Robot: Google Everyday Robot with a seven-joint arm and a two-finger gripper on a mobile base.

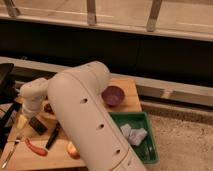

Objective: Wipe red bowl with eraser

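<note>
At the far left a thin utensil (10,152) lies on the wooden counter (128,88), its lower end just inside the picture's edge. Just above it shows a small pale-yellow piece (22,121), the gripper's fingertip.

The gripper (34,118) hangs from the white wrist over the counter's left part, pointing down. Its jaws stand released, spread wide, and no grasp shows. Right under its tip lies the eraser (39,126): a small, flat, black block on the wood. Its long axis seems to run slantwise, from upper left down to lower right. Where the gripper's tip ends and the block begins is hard to make out, but they do not touch.

Just behind and to the right, the red bowl (48,108) shows only as a dark orange-red sliver; the arm (85,115) hides the rest.

Nearer the front edge lie a curved orange-red thing (36,147), a black-handled knife (52,136) pointing slantwise, and an apple (73,149) half covered by the arm. The thick white arm crosses the middle and hides much of the counter.

Right of it stands the dark purple bowl (113,95), upright, in full view. In front of that bowl a green tray (151,151) holds pale crumpled pieces (133,134).
</note>
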